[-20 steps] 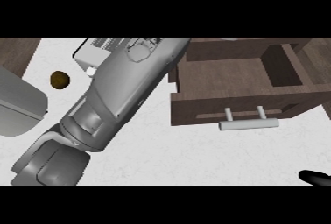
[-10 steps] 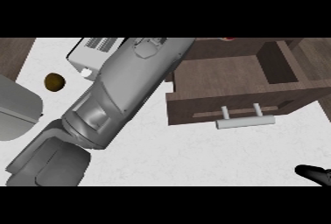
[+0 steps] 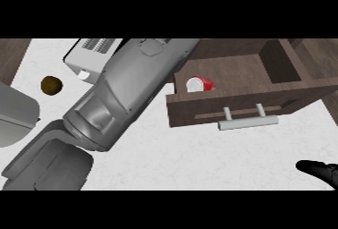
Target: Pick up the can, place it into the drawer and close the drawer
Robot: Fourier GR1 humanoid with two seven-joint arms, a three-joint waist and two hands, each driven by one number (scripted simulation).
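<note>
Looking steeply down, you see the left forearm [image 3: 128,96] slanting across the counter [image 3: 198,156] from lower left toward the top middle. Its hand passes out of view at the top edge, so the left hand's fingers cannot be read. The can [image 3: 199,84], red with a white end, lies on its side inside the open drawer [image 3: 264,100], at the drawer's left end just beside the forearm. No fingers show on it. The drawer stands pulled out, its pale bar handle [image 3: 247,123] facing you on the dark wood front. At the lower right edge your right hand [image 3: 320,171] shows only as a dark tip low over the counter, well apart from the drawer. You cannot tell whether it is spread or curled. Left of the forearm, a white toaster [image 3: 89,56] sits near the top, and a small brown round object [image 3: 51,85] lies beside a grey rounded shape [image 3: 16,114] at the left edge.
</note>
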